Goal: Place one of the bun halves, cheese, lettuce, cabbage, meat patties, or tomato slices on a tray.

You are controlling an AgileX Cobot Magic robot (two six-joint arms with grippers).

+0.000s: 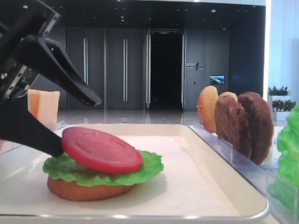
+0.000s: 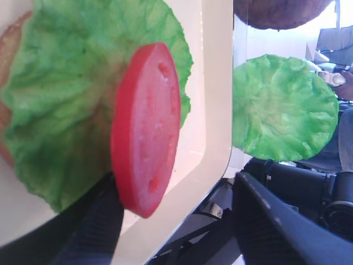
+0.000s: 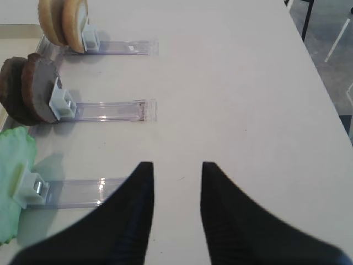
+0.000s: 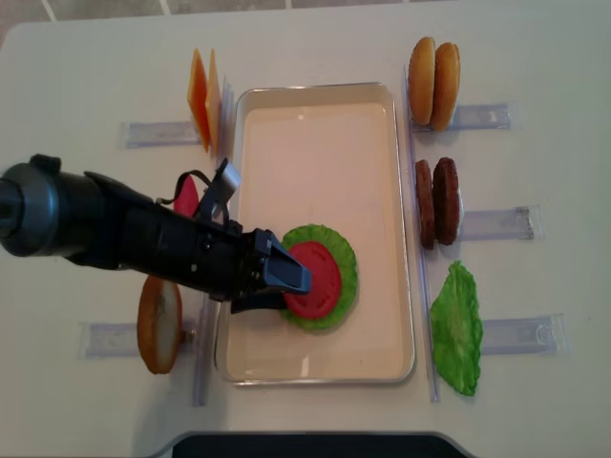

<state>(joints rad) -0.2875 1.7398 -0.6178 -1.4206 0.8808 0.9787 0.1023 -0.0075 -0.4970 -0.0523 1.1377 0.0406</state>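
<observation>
A tomato slice [image 1: 102, 150] has been laid on the lettuce [image 1: 105, 170] and bun half [image 1: 86, 190] in the tray [image 1: 219, 186], released by the wide-spread left claw [image 1: 77, 126], which is left to be withdrawn.

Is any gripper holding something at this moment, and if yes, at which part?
Nothing is held. The left gripper has its jaws wide apart around the tomato slice, which lies on the lettuce. The right gripper is open over bare table.

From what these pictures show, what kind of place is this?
Probably a robot demo table set in a large building lobby, not a kitchen. Behind the tray stand tall dark double doors over a glossy floor. The toy meat patties and bun halves stand upright in clear acrylic dividers.
</observation>
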